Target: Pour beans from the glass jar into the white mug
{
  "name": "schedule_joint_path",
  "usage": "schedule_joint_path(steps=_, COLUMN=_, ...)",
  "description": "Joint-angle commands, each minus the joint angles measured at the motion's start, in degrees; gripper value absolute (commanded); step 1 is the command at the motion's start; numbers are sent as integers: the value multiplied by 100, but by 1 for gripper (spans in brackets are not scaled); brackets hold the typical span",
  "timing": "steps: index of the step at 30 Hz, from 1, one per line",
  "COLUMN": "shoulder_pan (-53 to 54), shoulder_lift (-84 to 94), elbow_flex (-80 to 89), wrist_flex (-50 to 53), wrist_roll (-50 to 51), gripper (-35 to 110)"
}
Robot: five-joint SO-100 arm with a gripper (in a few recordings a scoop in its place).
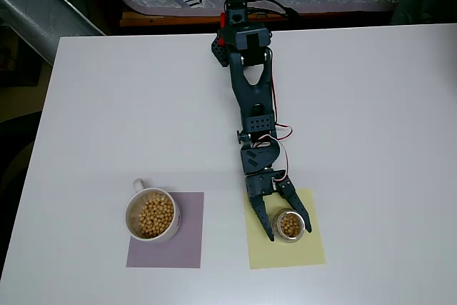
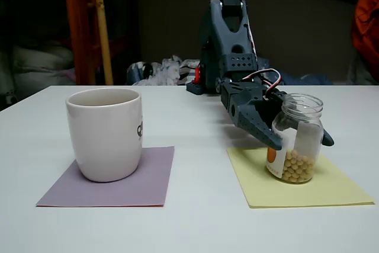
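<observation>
Beans [image 2: 298,167] fill the bottom of the jar [image 2: 297,137], which stands upright on a yellow mat [image 2: 331,191] at lower right of the fixed view. Around it the gripper [image 1: 285,225] is spread, one finger on each side, contact unclear. More beans lie in the mug [image 1: 151,215] on a purple mat [image 1: 187,251], lower left in the overhead view, well apart from the jar.
</observation>
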Motion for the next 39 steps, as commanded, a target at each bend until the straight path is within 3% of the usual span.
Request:
schedule_joint_path(steps=1, shoulder_pan=-62, shoulder_lift=193, elbow_flex=-149, wrist_flex=-114, wrist_roll=70, gripper=39)
schedule_joint_path(steps=11, shoulder_pan=-26, shoulder_lift=659, elbow_flex=220, wrist_flex=-633, wrist_roll=299, gripper=45)
schedule_joint_path(steps=21, shoulder_pan=211, shoulder_lift=4210, elbow_flex=2593, wrist_flex=-580, wrist_roll=1529, gripper=26)
schedule_joint_path(steps=27, shoulder_pan=334, shoulder_lift=6196, elbow_flex=4236, wrist_flex=-378, wrist_roll=2294, gripper=26)
schedule_joint_path(steps=33, shoulder_pan=527, shoulder_lift=8139, elbow_flex=5335, wrist_flex=844, wrist_roll=3208, gripper=29)
schedule_joint_path(steps=39, shoulder_pan=844, shoulder_lift=9914, elbow_flex=5836, wrist_flex=2865, wrist_roll=4333, gripper=33)
